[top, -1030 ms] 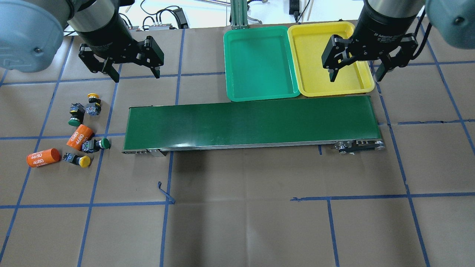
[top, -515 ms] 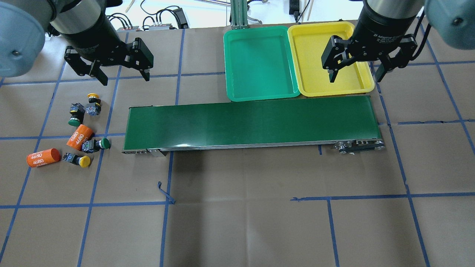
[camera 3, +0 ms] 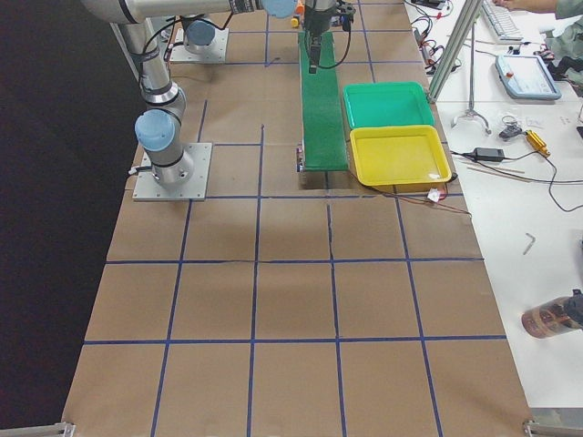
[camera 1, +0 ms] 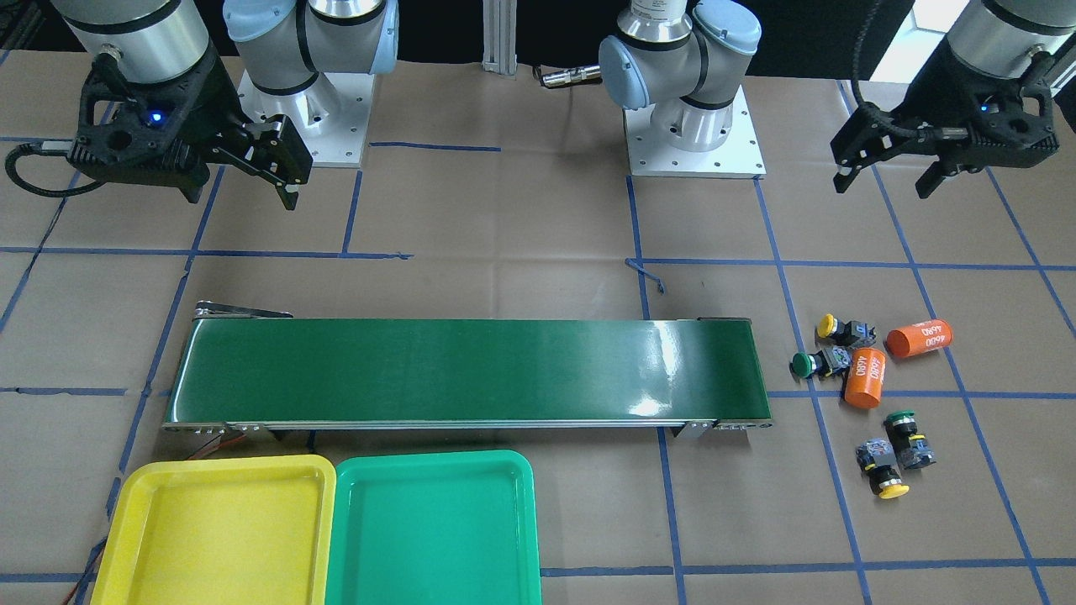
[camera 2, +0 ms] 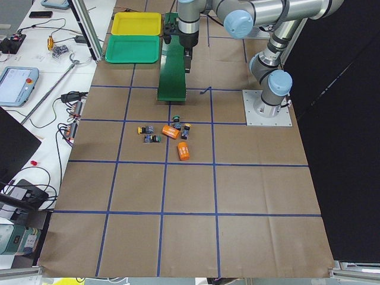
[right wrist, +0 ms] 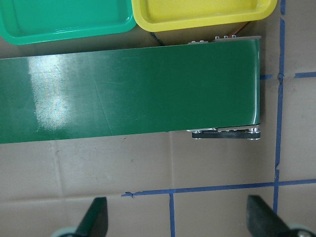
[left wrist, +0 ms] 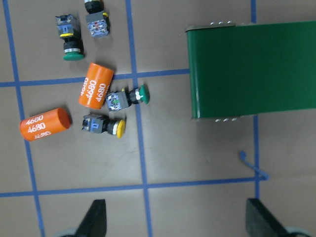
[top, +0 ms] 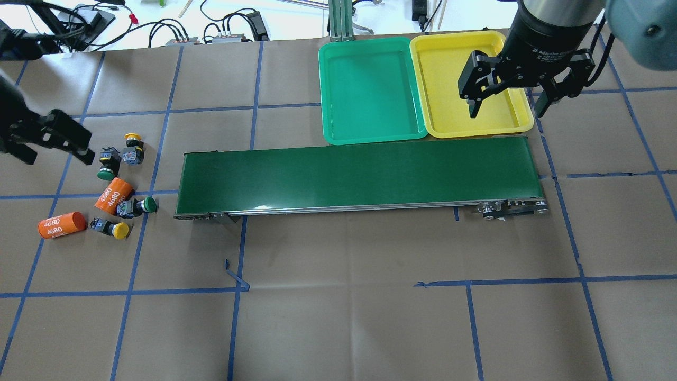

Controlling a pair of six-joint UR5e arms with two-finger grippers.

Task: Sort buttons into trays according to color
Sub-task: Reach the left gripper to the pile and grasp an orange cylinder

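Two shallow trays are sitting side by side, edges touching, on the far side of a long dark-green conveyor belt [top: 359,174] on my paper-covered desk [top: 344,317]. The green tray [top: 370,90] is lying toward my left and the yellow tray [top: 444,74] toward my right. Each is showing only its own bare plastic floor.

All four buttons are lying on the desk off the belt's left end, well apart from the trays. Farthest from me, a yellow button [top: 132,148] and a green button [top: 108,163] are resting just beside each other. Nearer me, a second green button [top: 137,206] is lying against an orange cylinder [top: 113,196]. A second yellow button [top: 111,228] is lying just beside another orange cylinder [top: 62,225].

I am hanging my left pincer [top: 55,153] above the desk near this cluster, touching none of it, jaws spread wide and gripping nothing. I am hanging my right pincer [top: 506,108] near the belt's right end, jaws likewise spread wide with nothing between them.
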